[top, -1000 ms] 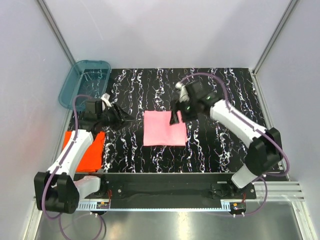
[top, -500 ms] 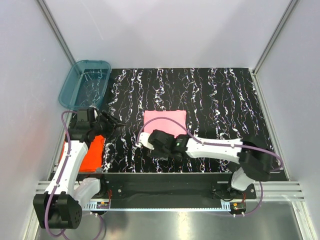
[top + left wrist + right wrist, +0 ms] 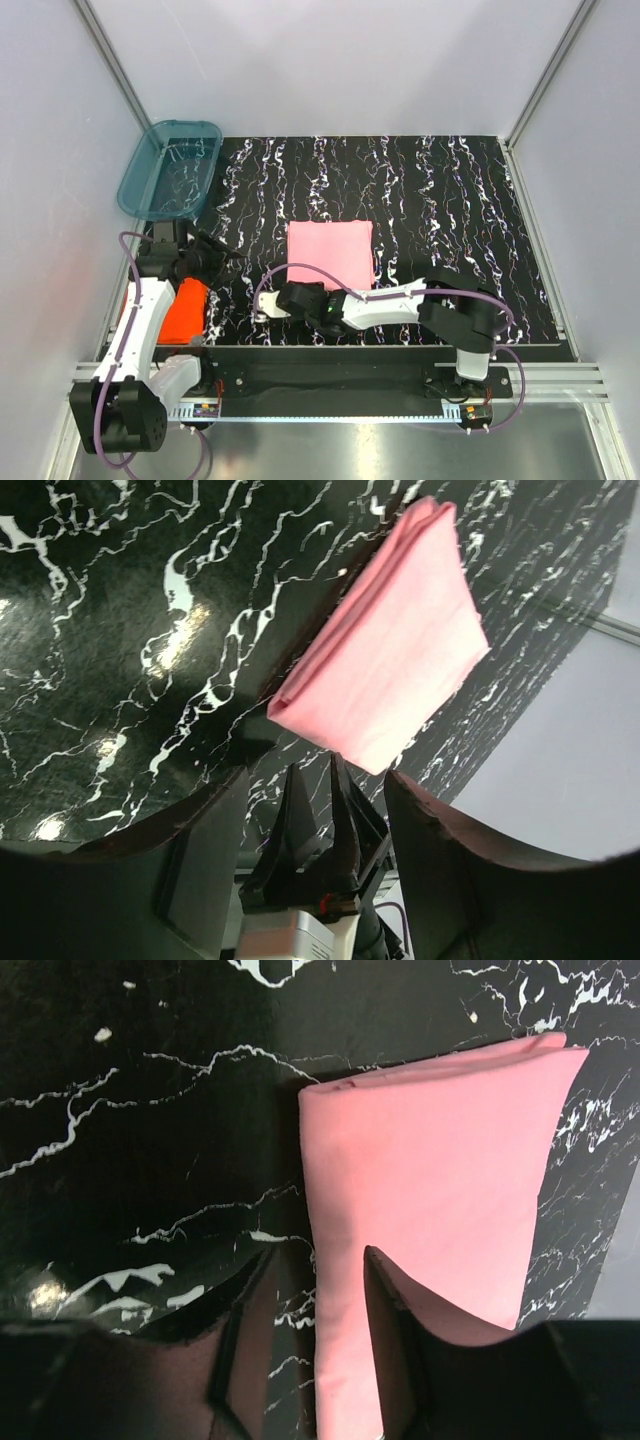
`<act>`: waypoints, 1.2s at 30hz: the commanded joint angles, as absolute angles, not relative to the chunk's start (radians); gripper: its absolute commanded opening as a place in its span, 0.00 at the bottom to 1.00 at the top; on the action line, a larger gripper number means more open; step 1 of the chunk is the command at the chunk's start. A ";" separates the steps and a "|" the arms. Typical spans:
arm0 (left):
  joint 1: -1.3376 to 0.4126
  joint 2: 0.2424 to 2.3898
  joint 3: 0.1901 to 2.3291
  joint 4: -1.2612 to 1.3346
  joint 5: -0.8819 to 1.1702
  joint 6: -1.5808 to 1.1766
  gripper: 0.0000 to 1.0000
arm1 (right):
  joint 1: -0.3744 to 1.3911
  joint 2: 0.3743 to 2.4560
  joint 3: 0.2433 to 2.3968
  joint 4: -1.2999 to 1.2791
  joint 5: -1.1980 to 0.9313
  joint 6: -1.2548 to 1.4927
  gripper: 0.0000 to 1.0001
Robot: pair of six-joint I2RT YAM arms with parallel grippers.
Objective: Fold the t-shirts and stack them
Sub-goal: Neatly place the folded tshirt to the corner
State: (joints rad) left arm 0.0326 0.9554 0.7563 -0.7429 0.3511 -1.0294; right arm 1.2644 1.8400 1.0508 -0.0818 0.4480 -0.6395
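Observation:
The light pink t-shirt (image 3: pixel 330 255) lies folded into a flat square at the middle of the black marbled table (image 3: pixel 440 200). It also shows in the left wrist view (image 3: pixel 390 670) and the right wrist view (image 3: pixel 430 1170). The orange-red t-shirt (image 3: pixel 183 310) lies at the table's left edge, partly under my left arm. My left gripper (image 3: pixel 222 260) (image 3: pixel 315 810) is open and empty, left of the pink shirt. My right gripper (image 3: pixel 298 293) (image 3: pixel 315 1320) is open and low at the pink shirt's near-left corner, its jaws on either side of the shirt's near edge.
A teal see-through tub (image 3: pixel 170 168) stands at the back left corner. My right arm (image 3: pixel 400 300) lies stretched along the table's near edge. The right gripper's black fingers (image 3: pixel 340 800) show between my left fingers. Grey walls close in the table on three sides.
My right arm has swung from the pink shirt's far right corner down to its near-left corner. My left gripper has drawn back slightly to the left.

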 commanded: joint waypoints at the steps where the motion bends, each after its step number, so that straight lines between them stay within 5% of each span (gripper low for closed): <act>1: 0.046 0.992 0.768 -0.742 0.351 -1.039 0.62 | 1.272 1.871 1.068 0.038 0.497 -0.702 0.45; 9: 0.069 1.075 0.805 -0.736 0.406 -0.968 0.66 | 1.270 1.968 1.084 0.094 0.514 -0.733 0.38; 14: 0.081 1.108 0.805 -0.677 0.488 -0.899 0.79 | 1.267 1.990 1.077 0.106 0.511 -0.741 0.29; 21: 0.081 1.140 0.781 -0.578 0.534 -0.887 0.89 | 1.256 1.961 1.081 0.095 0.474 -0.729 0.00; 36: -0.058 1.296 0.624 -0.086 0.588 -1.099 0.94 | 1.187 1.606 0.940 0.020 0.321 -0.672 0.00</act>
